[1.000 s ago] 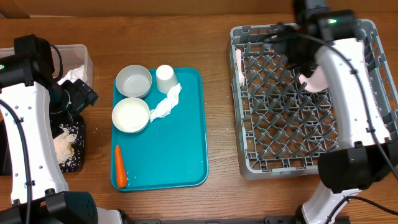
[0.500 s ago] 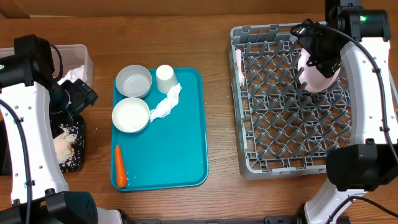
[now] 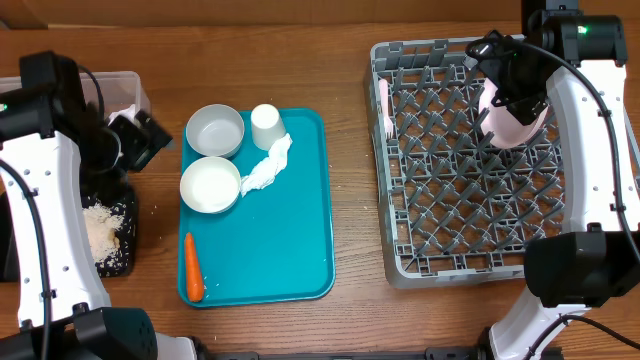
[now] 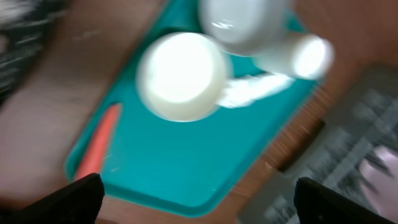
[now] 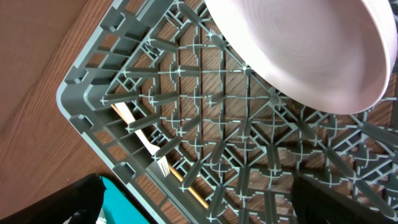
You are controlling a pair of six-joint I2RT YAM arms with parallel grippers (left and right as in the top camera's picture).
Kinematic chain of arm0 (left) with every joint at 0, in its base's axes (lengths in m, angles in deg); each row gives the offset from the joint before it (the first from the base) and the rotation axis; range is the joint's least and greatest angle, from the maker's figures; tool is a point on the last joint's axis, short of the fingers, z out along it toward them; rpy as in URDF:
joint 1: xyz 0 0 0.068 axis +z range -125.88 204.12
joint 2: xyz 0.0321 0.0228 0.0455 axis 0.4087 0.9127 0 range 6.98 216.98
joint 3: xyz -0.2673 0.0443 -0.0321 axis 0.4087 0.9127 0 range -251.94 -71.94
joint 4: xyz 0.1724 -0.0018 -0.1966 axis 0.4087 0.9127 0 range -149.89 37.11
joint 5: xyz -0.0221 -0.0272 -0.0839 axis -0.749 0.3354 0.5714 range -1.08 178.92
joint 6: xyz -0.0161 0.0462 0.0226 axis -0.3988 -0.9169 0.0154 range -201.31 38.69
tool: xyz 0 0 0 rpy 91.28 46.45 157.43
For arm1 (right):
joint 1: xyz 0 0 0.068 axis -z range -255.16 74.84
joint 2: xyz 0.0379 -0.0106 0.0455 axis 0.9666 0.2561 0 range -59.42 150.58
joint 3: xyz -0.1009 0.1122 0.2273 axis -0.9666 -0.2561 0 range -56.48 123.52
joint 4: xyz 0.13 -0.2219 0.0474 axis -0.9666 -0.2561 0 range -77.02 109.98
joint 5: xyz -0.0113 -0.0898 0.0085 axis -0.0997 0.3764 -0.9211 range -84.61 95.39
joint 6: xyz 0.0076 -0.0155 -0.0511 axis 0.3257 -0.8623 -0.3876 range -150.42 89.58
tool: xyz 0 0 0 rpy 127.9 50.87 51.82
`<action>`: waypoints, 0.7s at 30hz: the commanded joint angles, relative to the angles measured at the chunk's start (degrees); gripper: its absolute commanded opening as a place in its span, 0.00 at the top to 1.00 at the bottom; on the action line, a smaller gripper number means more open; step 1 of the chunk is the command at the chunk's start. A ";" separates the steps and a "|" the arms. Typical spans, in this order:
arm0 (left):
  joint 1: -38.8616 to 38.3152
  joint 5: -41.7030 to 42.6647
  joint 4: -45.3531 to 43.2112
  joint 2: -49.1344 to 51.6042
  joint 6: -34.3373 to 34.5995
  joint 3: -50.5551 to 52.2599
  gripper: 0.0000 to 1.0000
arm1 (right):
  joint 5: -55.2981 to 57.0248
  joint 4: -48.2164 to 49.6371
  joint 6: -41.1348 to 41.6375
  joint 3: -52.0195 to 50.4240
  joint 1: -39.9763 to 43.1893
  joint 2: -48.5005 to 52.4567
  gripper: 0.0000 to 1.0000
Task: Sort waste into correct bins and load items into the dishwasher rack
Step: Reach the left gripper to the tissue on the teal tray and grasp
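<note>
Both pairs of jaws stand wide and empty; the crumpled napkin [image 3: 265,168], soft and featherlight, looks best pinched at its bunched middle.

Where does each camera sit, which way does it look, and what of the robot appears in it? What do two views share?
Overhead: fixed above the table, looking straight down; left arm and right arm show.
Left wrist: on the left arm, facing the teal tray, blurred; left fingertips at the bottom corners.
Right wrist: on the right arm, facing into the dishwasher rack; right fingertips at the bottom corners.
Shared: overhead and right wrist both show the plate in the rack.
</note>
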 commanded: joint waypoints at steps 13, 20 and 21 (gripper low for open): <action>-28.94 -11.54 -12.31 0.13 -14.47 -0.22 0.00 | -0.22 0.28 0.04 0.35 0.02 -0.17 0.00; -33.62 -15.96 -12.72 5.42 -20.63 -0.11 0.00 | -0.24 0.28 0.04 0.35 0.02 -0.17 0.00; -33.64 -15.80 -12.20 6.95 -21.62 -0.11 0.00 | -0.24 0.28 0.04 0.35 0.02 -0.17 0.00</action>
